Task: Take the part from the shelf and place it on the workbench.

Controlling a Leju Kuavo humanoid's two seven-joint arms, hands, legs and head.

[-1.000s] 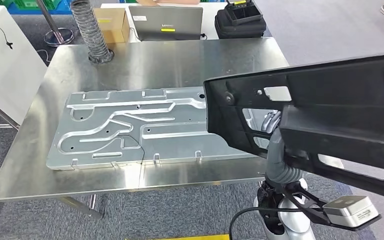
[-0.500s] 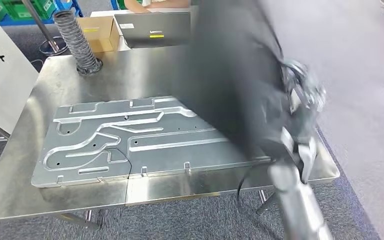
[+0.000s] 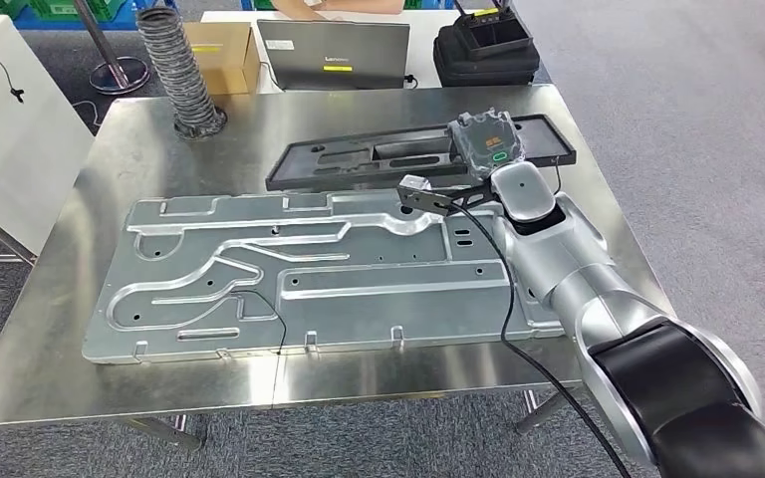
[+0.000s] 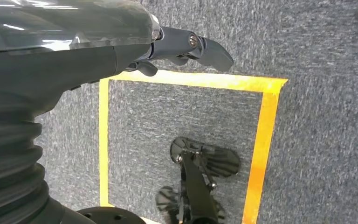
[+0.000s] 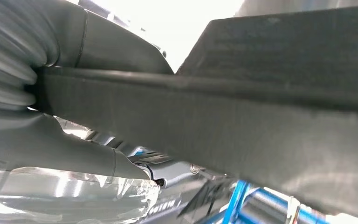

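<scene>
The long black plastic part (image 3: pixel 359 159) lies flat across the far side of the steel workbench (image 3: pixel 359 370), just beyond a big stamped metal plate (image 3: pixel 309 269). My right hand (image 3: pixel 485 140), wrapped in clear film, sits over the part's right end and grips it. In the right wrist view the part (image 5: pixel 270 121) runs very close across the picture, with the hand (image 5: pixel 88 46) clasped around its edge. My left hand (image 4: pixel 186 46) hangs beside my body over the carpet, holding nothing, its fingers loosely apart.
Behind the bench stand a laptop (image 3: pixel 334 55), a cardboard box (image 3: pixel 221 50), a black bag (image 3: pixel 483 50) and a ribbed hose (image 3: pixel 174 70). A white cabinet (image 3: pixel 10 139) is at the left. Yellow tape (image 4: pixel 261 140) marks the floor.
The black part was held up close before the camera; it now lies flat at the bench's far side, with my right arm stretched out over the metal plate. The view shifted slightly.
</scene>
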